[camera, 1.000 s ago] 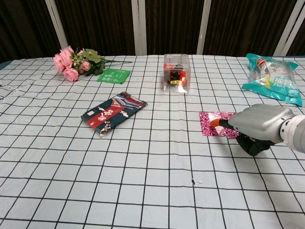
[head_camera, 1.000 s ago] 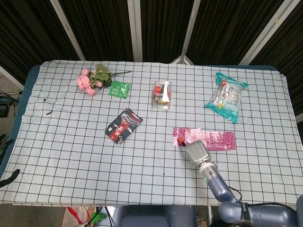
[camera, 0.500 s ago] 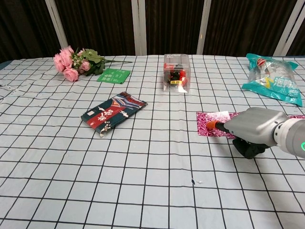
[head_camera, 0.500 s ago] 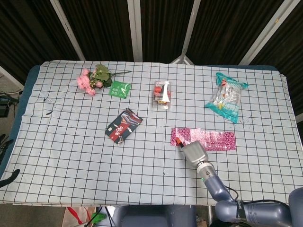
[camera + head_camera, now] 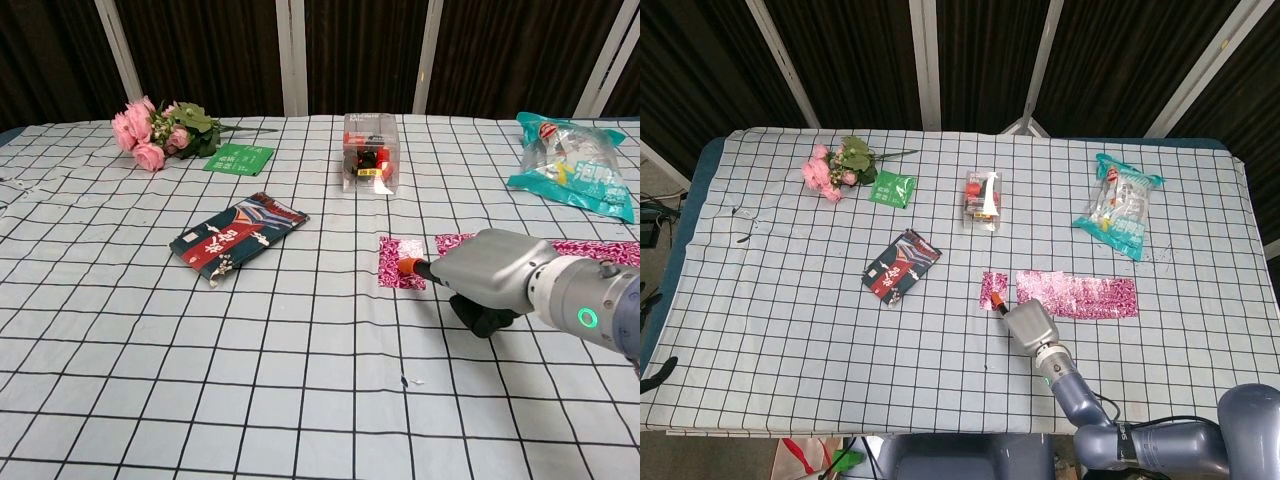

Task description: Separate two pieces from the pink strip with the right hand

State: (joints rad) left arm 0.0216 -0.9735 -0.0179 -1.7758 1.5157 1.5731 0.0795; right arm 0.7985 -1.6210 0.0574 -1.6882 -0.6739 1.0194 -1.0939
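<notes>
The pink foil strip (image 5: 1075, 297) lies flat on the checked cloth at right of centre; in the chest view its left end (image 5: 455, 243) shows behind my right hand. One small pink piece (image 5: 992, 290) (image 5: 398, 262) lies apart from the strip's left end, with a gap of bare cloth between them. My right hand (image 5: 1030, 325) (image 5: 490, 275) is low over the cloth just in front of the gap, and its orange fingertip (image 5: 407, 267) presses on the near edge of the loose piece. The other fingers are tucked under the hand's grey back. The left hand's dark fingers show at the left edge of the head view.
A dark printed packet (image 5: 901, 265) lies left of the loose piece. Further back are pink flowers (image 5: 835, 165), a green packet (image 5: 892, 188), a clear plastic box (image 5: 982, 198) and a teal snack bag (image 5: 1118, 215) at the back right.
My right hand has slid left with its fingertip on the strip's left end. That end piece has come away from the strip and moved left with it.
</notes>
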